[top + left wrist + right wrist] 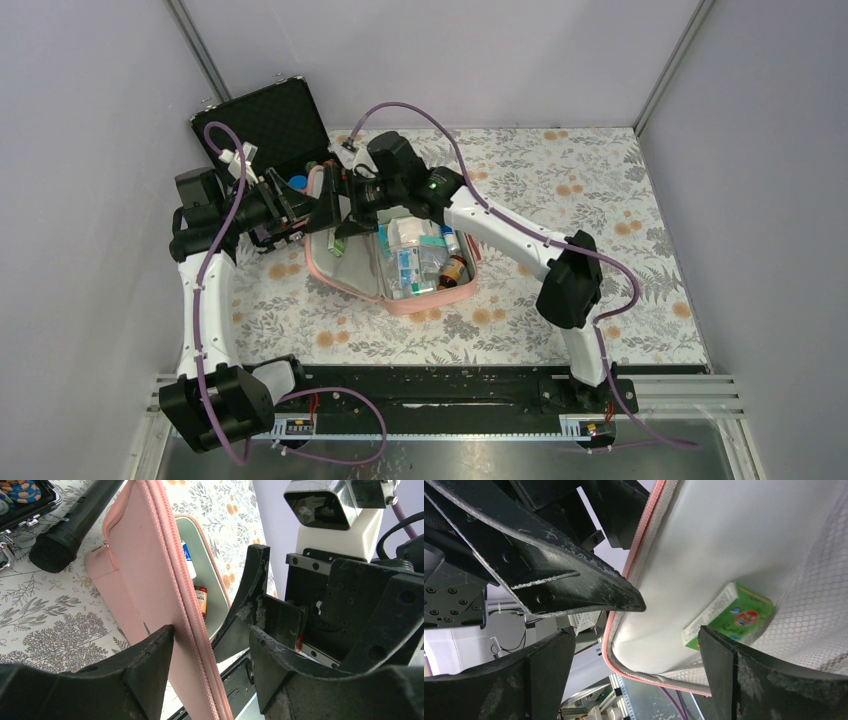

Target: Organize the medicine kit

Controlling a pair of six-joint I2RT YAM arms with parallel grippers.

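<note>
The pink medicine kit (432, 296) lies open mid-table. Its base holds boxes, tubes and an amber bottle (456, 270). Its lid (322, 222) stands raised on the left. My left gripper (300, 207) is open astride the lid's zip edge (200, 630). One of its fingers (150, 655) touches the lid's pink outside and the other is apart. My right gripper (345, 222) is open around the lid's corner (634, 667), inside the grey lining (724, 540). A green box (734, 614) sits in the lid's mesh pocket.
A black hard case (268, 120) with poker chips (20, 492) stands open at the back left, behind my left arm. A black microphone (70, 527) lies between the case and the pouch. Floral tablecloth (600, 180) stretches to the right.
</note>
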